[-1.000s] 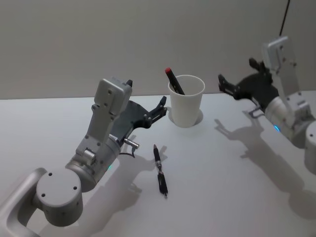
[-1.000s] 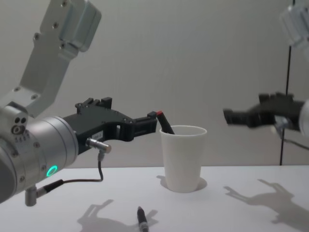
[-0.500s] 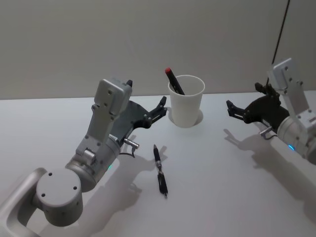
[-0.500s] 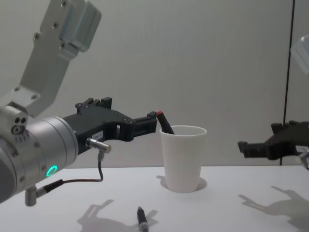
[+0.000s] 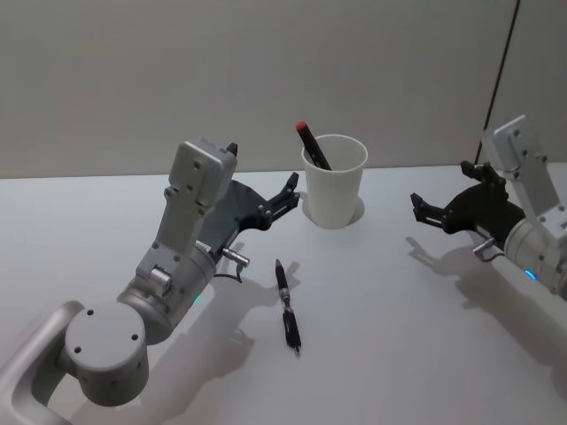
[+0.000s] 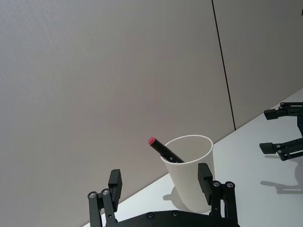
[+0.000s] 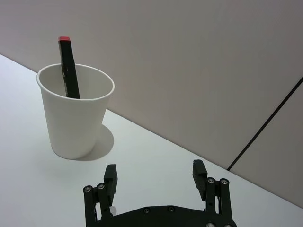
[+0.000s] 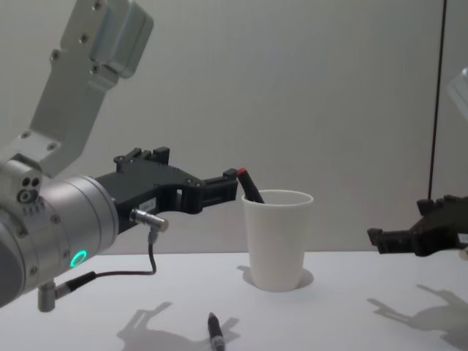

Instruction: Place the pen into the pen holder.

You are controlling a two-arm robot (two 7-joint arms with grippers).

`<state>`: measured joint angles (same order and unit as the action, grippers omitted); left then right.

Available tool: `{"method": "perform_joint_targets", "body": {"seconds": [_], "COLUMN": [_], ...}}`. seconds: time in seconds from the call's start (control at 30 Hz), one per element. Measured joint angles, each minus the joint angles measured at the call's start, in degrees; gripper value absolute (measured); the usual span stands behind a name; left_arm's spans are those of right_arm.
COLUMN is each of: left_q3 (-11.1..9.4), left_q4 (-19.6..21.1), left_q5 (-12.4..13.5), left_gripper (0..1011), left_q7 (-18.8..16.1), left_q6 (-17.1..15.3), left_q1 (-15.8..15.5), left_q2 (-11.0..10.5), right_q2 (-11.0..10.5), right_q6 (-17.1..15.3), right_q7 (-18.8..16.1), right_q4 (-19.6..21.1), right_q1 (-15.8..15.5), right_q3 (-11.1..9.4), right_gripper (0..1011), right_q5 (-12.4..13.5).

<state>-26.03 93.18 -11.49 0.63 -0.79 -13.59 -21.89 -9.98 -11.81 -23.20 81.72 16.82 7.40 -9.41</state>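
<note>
Pen (image 5: pixel 286 305) whole in head view, clipped in chest view; left gripper (image 5: pixel 291 190), right gripper (image 5: pixel 418 210) jaws apart

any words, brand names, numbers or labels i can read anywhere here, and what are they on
None can be read.
The pen holder is plain white, no print.
The pen lying flat and the red-tipped pen in the holder show no legible marking.

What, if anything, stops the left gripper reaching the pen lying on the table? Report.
Probably nothing: it looks reachable. The left gripper hovers, jaws open, beside the pen holder; the pen lies uncovered on the table just below and nearer the robot. The right gripper sits far aside.
</note>
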Motion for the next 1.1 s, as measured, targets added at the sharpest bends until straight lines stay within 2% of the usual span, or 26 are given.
{"method": "perform_joint_targets", "body": {"seconds": [0.23, 0.4, 0.63, 0.8, 0.83, 0.9, 1.1], "left_q3": [0.01, 0.09, 0.32, 0.54, 0.54, 0.63, 0.68], "left_q4": [0.02, 0.34, 1.41, 2.39, 2.39, 2.73, 3.03], "left_q5": [0.02, -0.01, -0.92, -2.39, -2.39, -3.37, -5.42], "left_gripper": [1001, 1001, 1001, 1001, 1001, 1001, 1001], "left_q7": [0.07, 0.49, 1.79, 2.9, 2.9, 3.43, 4.16], "left_q6": [-0.13, -1.34, -5.38, -9.89, -9.89, -12.32, -16.4], "left_q1": [0.0, -0.02, -0.03, -0.04, -0.04, -0.1, -0.27], "left_q2": [0.01, -0.03, -0.21, -0.24, -0.24, -0.13, 0.36], "right_q2": [-0.19, -0.27, -0.32, -0.35, -0.35, -0.36, -0.39], "right_q6": [-0.2, -0.3, -0.38, -0.42, -0.43, -0.44, -0.48], "right_q7": [-0.3, -0.43, -0.55, -0.6, -0.61, -0.62, -0.66], "right_q4": [0.14, 0.22, 0.26, 0.3, 0.3, 0.31, 0.33], "right_q1": [-0.23, -0.32, -0.42, -0.44, -0.45, -0.46, -0.48], "right_q3": [-0.06, -0.09, -0.14, -0.16, -0.16, -0.16, -0.16], "right_gripper": [1001, 1001, 1001, 1001, 1001, 1001, 1001], "right_q5": [-0.05, -0.07, -0.11, -0.13, -0.13, -0.13, -0.13]}}
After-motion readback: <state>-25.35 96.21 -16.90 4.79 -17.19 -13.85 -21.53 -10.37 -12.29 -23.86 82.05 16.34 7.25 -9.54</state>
